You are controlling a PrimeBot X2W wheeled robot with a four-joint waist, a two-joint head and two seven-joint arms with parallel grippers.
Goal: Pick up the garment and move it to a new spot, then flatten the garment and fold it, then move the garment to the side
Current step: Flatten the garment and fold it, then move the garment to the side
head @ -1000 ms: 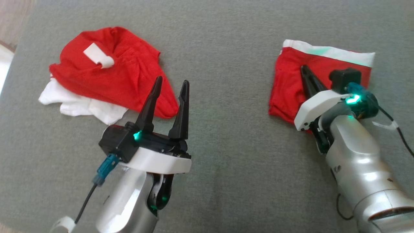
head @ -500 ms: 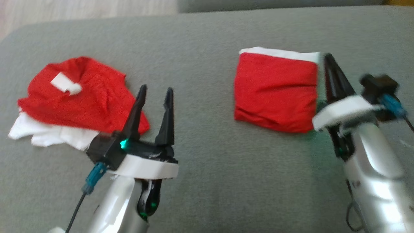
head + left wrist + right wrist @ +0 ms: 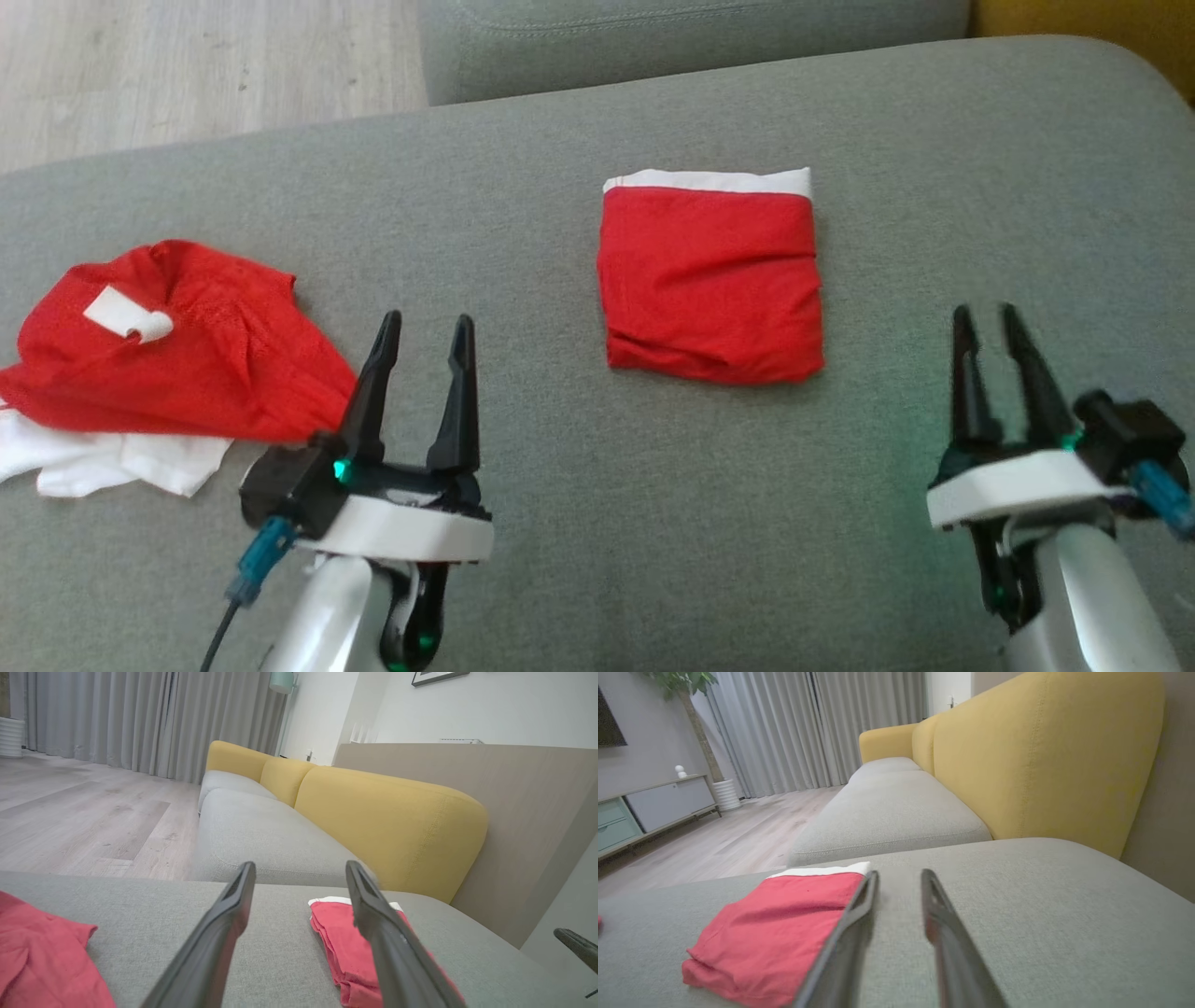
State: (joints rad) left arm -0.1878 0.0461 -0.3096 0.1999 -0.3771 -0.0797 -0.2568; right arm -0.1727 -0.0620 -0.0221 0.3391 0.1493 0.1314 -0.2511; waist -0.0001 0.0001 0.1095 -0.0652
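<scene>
Head view, left arm (image 3: 329, 611), right arm (image 3: 1074, 597), jaws parted, flanking folded garment (image 3: 711, 280)

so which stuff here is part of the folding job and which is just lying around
Job: folded red garment, flat on the grey seat; left gripper, open, empty; right gripper, open, empty.
Lying about: crumpled red garment; white cloth under it; yellow back cushions.
</scene>
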